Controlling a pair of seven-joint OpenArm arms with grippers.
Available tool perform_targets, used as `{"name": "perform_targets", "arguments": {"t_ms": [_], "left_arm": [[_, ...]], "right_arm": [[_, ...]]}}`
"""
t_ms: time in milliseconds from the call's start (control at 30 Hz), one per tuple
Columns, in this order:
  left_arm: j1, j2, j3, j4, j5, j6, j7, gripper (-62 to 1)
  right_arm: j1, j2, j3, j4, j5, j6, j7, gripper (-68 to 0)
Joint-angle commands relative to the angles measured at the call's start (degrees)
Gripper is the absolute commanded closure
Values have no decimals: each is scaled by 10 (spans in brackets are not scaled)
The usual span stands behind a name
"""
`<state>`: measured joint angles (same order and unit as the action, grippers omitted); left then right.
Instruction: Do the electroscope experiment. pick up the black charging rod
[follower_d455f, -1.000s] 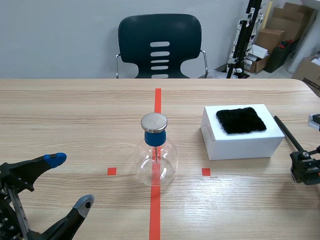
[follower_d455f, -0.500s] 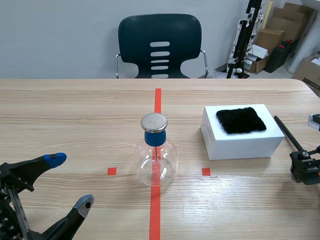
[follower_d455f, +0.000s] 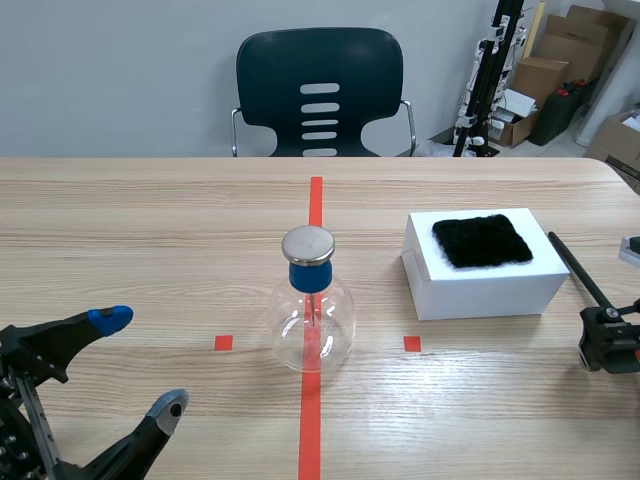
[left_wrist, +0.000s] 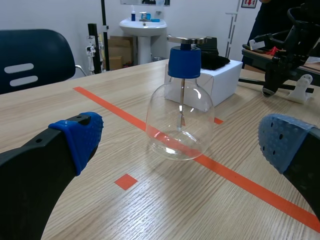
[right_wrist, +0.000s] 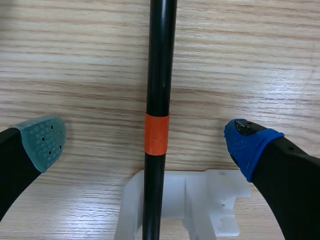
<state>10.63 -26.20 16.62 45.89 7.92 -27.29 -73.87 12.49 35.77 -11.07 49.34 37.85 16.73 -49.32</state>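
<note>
My right tool (right_wrist: 147, 142) has its two fingers wide apart, one on each side of the black charging rod (right_wrist: 160, 70), and neither pad touches it. The rod runs straight ahead between the fingers over the bench (right_wrist: 260, 60). Its orange band (right_wrist: 156, 134) is about level with the pads, and its near part rests in a white holder (right_wrist: 200, 200).

In the scene view the rod lies at the right of the frame, just beside the white box (follower_d455f: 485, 285), slanting toward the lower right, where the right arm sits over its near end. A black fur pad (follower_d455f: 482, 240) lies on top of the box.

At the middle of the frame the glass flask (follower_d455f: 313, 320) stands upright on the red tape line (follower_d455f: 311, 420), with a blue stopper (follower_d455f: 308, 275) and a metal disc (follower_d455f: 308, 244) on top.

My left tool (follower_d455f: 140, 362) is at the lower left of the frame, fingers spread and holding nothing, well apart from the flask. A dark chair (follower_d455f: 320, 90) stands beyond the bench at the top of the frame.
</note>
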Motion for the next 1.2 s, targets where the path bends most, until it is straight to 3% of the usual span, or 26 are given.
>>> {"name": "perform_targets", "arguments": {"t_ms": [0,467,633,1167], "left_arm": [[-2,-5,-5,12,-6,-3,-9,-623],[-2,-5,-5,12,-6,-3,-9,-623],[-2,-5,-5,12,-6,-3,-9,-623],[-2,-5,-5,12,-6,-3,-9,-623]], "right_arm": [[10,20,0,7,9,-2,5,-663],[9,29,0,7,29,-6,9,-651],[9,30,0,7,29,-8,9,-509],[8,30,0,7,29,-8,8,-279]]}}
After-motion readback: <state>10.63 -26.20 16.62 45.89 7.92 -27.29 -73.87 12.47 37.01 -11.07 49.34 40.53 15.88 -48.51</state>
